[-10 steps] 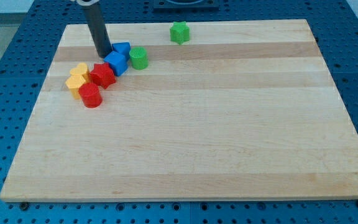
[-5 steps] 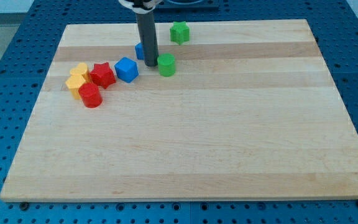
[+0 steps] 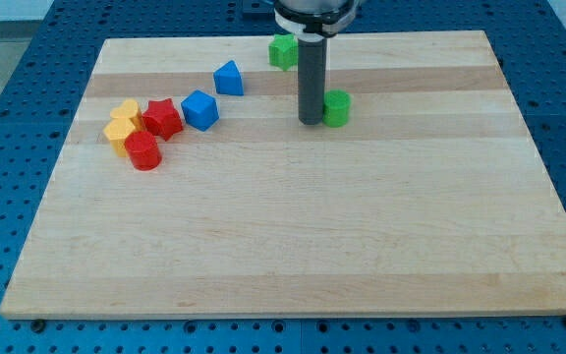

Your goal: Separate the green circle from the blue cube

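Wooden board [image 3: 293,236]: rod upright, my tip [image 3: 310,121] touching green circle [image 3: 336,108]'s left; blue cube [image 3: 200,109] well apart.

**Green circle and blue cube, where they sit**

The green circle [image 3: 336,108] is a short round block standing flat on the surface, a bit above the middle. The blue cube [image 3: 200,109] sits well apart from it toward the view's left, flat too, turned slightly at an angle.

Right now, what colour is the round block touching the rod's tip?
Green: the green circle sits against my tip on its right, in the camera view.
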Robot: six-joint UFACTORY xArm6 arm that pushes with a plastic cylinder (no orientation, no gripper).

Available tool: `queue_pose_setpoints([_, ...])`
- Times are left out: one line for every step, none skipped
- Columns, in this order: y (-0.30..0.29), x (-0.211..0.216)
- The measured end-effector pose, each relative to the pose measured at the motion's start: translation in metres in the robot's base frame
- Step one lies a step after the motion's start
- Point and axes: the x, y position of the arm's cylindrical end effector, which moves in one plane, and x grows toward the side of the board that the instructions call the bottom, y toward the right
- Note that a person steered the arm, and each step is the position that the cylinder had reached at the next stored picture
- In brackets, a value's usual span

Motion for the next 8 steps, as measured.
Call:
queue_pose_setpoints([0.009, -0.005])
queue_pose_setpoints([0.011, -0.019])
queue_pose_setpoints([0.016, -0.031])
queue_pose_setpoints([0.040, -0.031])
queue_pose_setpoints([0.064, -0.031])
queue_pose_setpoints([0.087, -0.031])
queue_pose_setpoints([0.101, -0.027])
queue_pose_setpoints([0.096, -0.027])
